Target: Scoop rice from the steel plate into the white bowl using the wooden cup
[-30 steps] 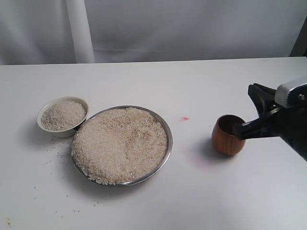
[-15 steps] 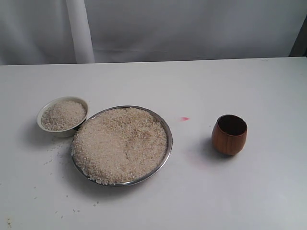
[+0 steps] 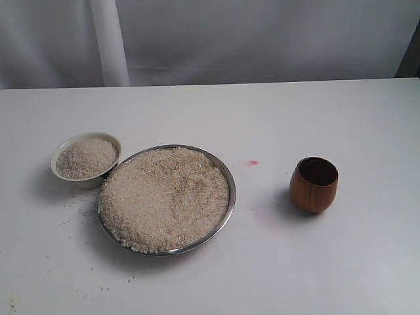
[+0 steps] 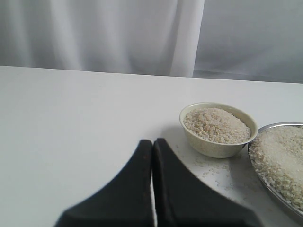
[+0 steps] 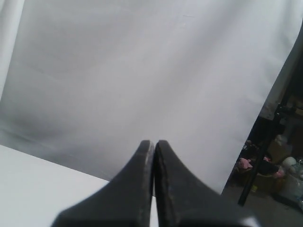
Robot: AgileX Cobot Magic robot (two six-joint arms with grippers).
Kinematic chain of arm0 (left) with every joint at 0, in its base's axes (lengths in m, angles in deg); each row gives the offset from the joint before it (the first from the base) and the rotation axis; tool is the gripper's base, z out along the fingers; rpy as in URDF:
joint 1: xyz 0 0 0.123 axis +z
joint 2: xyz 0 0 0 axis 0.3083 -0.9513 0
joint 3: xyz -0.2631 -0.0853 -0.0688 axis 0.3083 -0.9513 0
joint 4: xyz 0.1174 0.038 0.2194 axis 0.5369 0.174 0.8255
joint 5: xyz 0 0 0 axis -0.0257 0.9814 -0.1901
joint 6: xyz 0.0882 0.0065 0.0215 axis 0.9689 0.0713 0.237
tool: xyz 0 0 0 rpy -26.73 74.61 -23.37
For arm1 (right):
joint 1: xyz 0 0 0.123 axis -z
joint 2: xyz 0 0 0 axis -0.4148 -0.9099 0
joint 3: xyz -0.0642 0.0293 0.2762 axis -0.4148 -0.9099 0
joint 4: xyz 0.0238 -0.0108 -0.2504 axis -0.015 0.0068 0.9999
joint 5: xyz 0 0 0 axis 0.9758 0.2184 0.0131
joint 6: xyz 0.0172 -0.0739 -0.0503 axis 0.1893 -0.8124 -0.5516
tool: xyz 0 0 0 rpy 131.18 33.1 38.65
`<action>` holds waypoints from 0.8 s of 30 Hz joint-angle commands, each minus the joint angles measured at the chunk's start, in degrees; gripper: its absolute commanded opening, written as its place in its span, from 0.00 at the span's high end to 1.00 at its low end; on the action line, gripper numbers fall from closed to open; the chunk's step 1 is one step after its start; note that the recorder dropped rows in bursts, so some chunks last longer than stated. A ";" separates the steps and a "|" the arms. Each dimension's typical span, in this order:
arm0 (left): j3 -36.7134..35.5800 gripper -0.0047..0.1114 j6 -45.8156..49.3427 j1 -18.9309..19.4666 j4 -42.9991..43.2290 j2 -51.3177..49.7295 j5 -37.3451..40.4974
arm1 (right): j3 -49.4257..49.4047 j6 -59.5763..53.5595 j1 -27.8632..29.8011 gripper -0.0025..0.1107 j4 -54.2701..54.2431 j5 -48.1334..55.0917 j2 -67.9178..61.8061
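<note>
The steel plate lies left of centre, heaped with beige rice. Touching its far-left rim, the white bowl holds a mound of rice up to its rim. The wooden cup stands upright and alone at the right, dark inside. Neither arm shows in the exterior view. My left gripper is shut and empty, with the white bowl and the steel plate's edge ahead of it. My right gripper is shut and empty, facing a white curtain, away from the cup.
Stray grains lie scattered on the white table around the bowl and in front of the plate. A small pink mark sits between plate and cup. A white curtain hangs behind the table; clutter shows past its edge.
A second ago my right gripper was shut next to the wooden cup, one finger at its rim. It has since drawn back out of the exterior view. The cup stays upright.
</note>
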 commanded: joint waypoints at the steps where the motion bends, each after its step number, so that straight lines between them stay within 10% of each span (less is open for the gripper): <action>1: -0.04 0.96 -0.10 -0.37 -0.07 -0.02 -0.46 | -0.49 1.03 0.41 0.98 0.42 3.70 0.31; 24: -0.04 0.96 -0.10 -0.37 -0.07 -0.02 -0.46 | -16.26 33.42 5.27 0.98 28.02 11.05 27.59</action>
